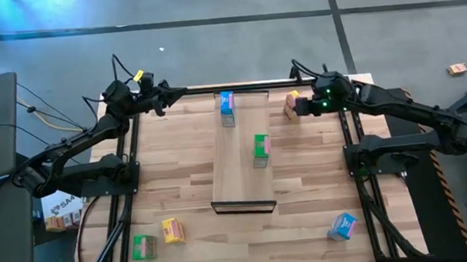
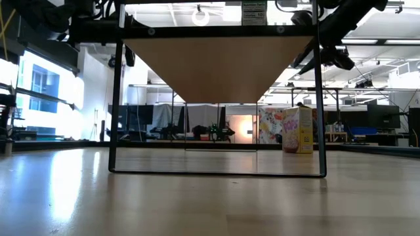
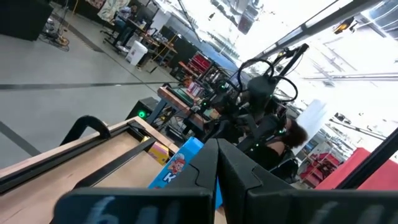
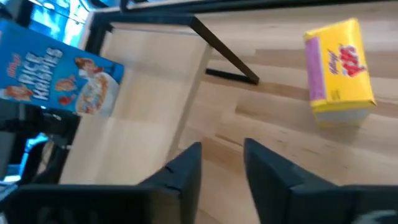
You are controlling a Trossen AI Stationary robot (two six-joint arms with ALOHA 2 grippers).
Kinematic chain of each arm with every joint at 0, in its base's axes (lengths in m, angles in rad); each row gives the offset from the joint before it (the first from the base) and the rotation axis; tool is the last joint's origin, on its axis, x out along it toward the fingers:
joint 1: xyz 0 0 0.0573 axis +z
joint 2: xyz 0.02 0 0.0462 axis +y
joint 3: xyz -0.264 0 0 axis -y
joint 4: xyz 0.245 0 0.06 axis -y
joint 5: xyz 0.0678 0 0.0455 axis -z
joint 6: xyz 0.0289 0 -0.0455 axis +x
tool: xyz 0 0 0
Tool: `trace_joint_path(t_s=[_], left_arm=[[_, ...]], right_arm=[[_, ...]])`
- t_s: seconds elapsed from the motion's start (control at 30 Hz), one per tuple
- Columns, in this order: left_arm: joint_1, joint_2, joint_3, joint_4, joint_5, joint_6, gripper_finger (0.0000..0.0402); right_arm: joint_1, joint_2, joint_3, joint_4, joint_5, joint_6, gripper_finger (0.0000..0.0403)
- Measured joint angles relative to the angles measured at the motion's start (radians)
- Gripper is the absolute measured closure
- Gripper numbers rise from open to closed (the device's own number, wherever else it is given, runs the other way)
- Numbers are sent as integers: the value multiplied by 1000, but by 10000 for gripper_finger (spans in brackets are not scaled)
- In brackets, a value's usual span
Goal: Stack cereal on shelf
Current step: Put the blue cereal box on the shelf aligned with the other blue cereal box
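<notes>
My right end effector (image 4: 221,163) sits upper right in the high view, fingers slightly parted, holding nothing, just beside a yellow-orange cereal box (image 1: 291,105) on the tabletop (image 1: 178,170). Left end effector (image 1: 181,91), upper left, is closed and empty. Blue (image 1: 227,106) and green (image 1: 260,148) boxes stand on the shelf (image 1: 240,181).

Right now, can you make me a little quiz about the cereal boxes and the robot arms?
1. How many cereal boxes stand on the shelf?
2. True or false: the yellow box near the right gripper is on the shelf.
3. Which boxes sit near the table's front left corner? A) green box and yellow one B) two blue C) none

Key:
1. Two: the blue box and the green one.
2. False; it rests on the table beside the shelf.
3. A
</notes>
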Motion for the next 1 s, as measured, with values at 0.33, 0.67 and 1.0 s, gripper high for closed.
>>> trace_joint_path(t_s=[0.33,0.67,1.0], left_arm=[[0,0,0,0,0,8,401],[0,0,0,0,1,77,402],[0,0,0,0,1,82,401]], right_arm=[[0,1,0,110,-8,7,190],[-3,11,0,114,-7,-36,178],[10,19,86,-76,-231,54,178]])
